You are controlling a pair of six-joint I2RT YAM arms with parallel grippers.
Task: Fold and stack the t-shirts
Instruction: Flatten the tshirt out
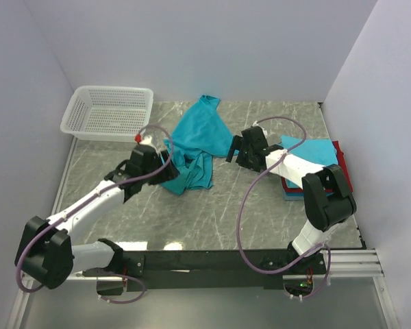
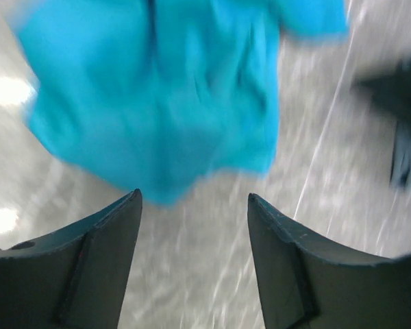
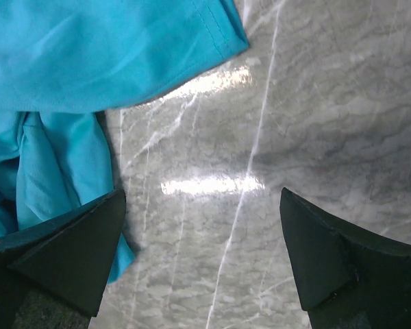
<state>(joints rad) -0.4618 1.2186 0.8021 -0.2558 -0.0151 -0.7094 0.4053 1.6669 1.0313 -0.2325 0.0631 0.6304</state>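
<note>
Teal t-shirt (image 1: 198, 131), crumpled, long axis far-to-near, slightly diagonal.

I count one loose, crumpled teal cloth t-shirt (image 1: 195, 137) mid-worktop. At the right edge I make out three folded flat ones stacked: light blue shirt (image 1: 315, 149), red shirt (image 1: 341, 161) and blue shirt (image 1: 292, 195). The lower layers barely show, so perhaps more. One white plastic mesh basket (image 1: 108, 112) sits in the far left corner.

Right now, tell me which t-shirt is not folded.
The teal t-shirt, lying crumpled in the middle. The others sit as flat folded rectangles in the stack on the right.
</note>
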